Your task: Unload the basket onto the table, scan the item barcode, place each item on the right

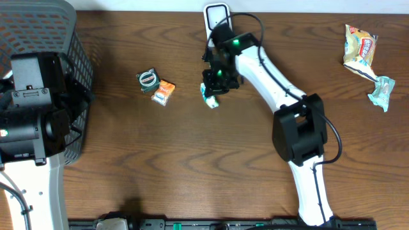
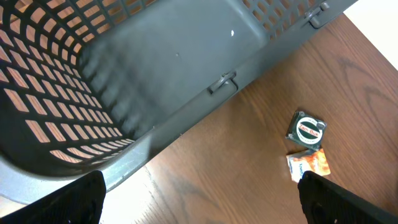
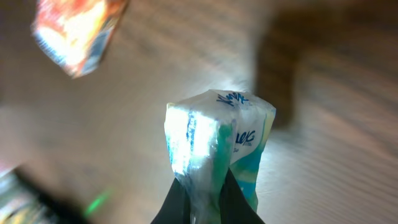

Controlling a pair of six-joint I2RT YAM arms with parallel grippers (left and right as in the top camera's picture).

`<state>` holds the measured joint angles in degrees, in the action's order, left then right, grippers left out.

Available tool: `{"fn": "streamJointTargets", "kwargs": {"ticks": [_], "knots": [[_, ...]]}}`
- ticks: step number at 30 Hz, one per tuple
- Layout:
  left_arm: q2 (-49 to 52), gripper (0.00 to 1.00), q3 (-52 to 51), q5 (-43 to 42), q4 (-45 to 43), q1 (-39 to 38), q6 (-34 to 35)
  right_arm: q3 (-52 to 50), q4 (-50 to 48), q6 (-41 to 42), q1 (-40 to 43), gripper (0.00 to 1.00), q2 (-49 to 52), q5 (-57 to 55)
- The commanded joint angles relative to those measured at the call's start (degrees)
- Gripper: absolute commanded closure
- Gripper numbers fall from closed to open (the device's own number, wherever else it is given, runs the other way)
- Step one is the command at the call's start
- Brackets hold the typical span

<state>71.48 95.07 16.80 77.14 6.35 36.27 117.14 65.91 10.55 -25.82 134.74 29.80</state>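
- the teal-and-white packet (image 3: 214, 143) is pinched by a thin fold in the clenched right gripper (image 3: 199, 202), over the table (image 1: 192, 166) near the middle of its far side.
- so little film is caught that the packet could be pulled loose or twisted by a quick swing.
- the barcode cannot be made out; if it is turned away from the white-framed device (image 1: 216, 14) at the far edge, no read would be expected.
- glare could be thrown off the crinkled wrap.
- the orange packet (image 1: 165, 92) and square dark-green packet are found near on the left and could be brushed.
- open room is offered toward the front and right; the basket (image 1: 38, 25) and the released, wide left gripper (image 2: 199, 208) are set well apart.
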Motion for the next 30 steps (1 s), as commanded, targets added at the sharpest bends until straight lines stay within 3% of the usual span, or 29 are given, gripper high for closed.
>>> {"fn": "streamJointTargets", "kwargs": {"ticks": [1, 4, 8, 14, 15, 18, 19, 26, 30], "knots": [[0.04, 0.03, -0.31, 0.57, 0.20, 0.28, 0.92, -6.05, -3.52, -4.22, 2.10, 0.99, -1.25, 20.28], [0.04, 0.02, -0.31, 0.57, 0.20, 0.28, 0.90, -12.24, -9.22, -3.04, 4.22, 0.99, -1.25, 23.30], [0.04, 0.02, -0.31, 0.57, 0.20, 0.28, 0.90, -18.29, -10.78, 0.68, 7.54, 0.99, -1.25, 16.44], [0.04, 0.02, -0.31, 0.57, 0.20, 0.28, 0.92, -18.08, -4.50, 2.86, 14.01, 0.84, -2.60, 5.92], [0.04, 0.02, -0.31, 0.57, 0.20, 0.28, 0.90, -17.73, -3.45, 2.86, 14.62, 0.80, -3.19, 4.22], [0.04, 0.02, -0.31, 0.57, 0.20, 0.28, 0.90, -16.48, 0.37, 2.64, 16.31, 0.42, -6.88, -2.08], [0.04, 0.02, -0.31, 0.57, 0.20, 0.28, 0.92, -16.48, 0.70, 2.60, 16.41, 0.38, -7.98, -2.58], [0.04, 0.02, -0.31, 0.55, 0.20, 0.28, 0.90, -16.81, -1.60, 0.96, 11.96, 0.30, -12.15, -4.52], [0.04, 0.03, -0.31, 0.57, 0.20, 0.28, 0.90, -17.25, -4.48, 1.01, 7.76, 0.32, -12.11, -8.59]]}}
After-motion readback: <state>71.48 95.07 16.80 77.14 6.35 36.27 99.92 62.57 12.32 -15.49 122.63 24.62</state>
